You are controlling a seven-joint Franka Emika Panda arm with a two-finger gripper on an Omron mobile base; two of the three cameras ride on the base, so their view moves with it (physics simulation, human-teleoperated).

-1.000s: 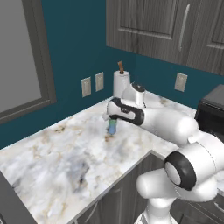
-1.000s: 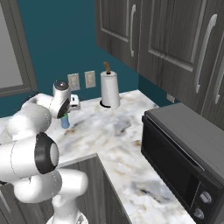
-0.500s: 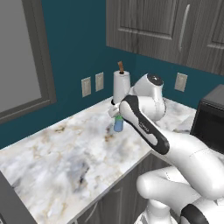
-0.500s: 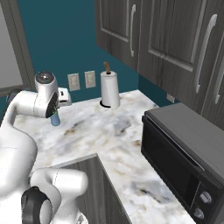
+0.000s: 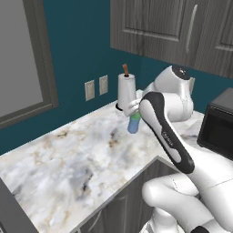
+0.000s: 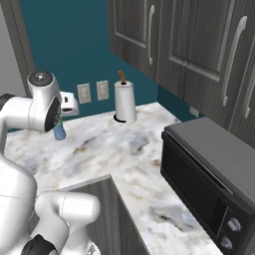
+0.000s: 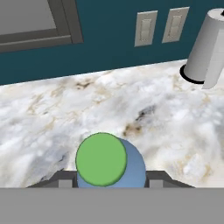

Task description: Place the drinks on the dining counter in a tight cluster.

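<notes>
One drink, a small blue bottle [image 5: 134,124] with a green cap [image 7: 101,159], hangs upright in my gripper [image 5: 132,113], just over a marble worktop [image 5: 77,159] in a kitchen corner. The gripper [image 6: 59,123] is shut on the bottle [image 6: 60,132] near its top. In the hand view I look down on the cap, with a dark fingertip [image 7: 65,177] on either side of the bottle [image 7: 131,168]. My gripper [image 7: 109,178] is well in front of the teal back wall. The dining counter is out of view.
A paper towel roll [image 5: 126,91] [image 6: 125,102] [image 7: 205,52] stands on its holder at the back of the worktop, right of the bottle. A black microwave [image 6: 209,184] sits at the right end. Wall outlets [image 7: 145,28] and dark upper cabinets [image 6: 199,45] line the wall.
The arm has swung round and its elbow has dropped low. The bottle, held all along, has moved a little up and back toward my base.
</notes>
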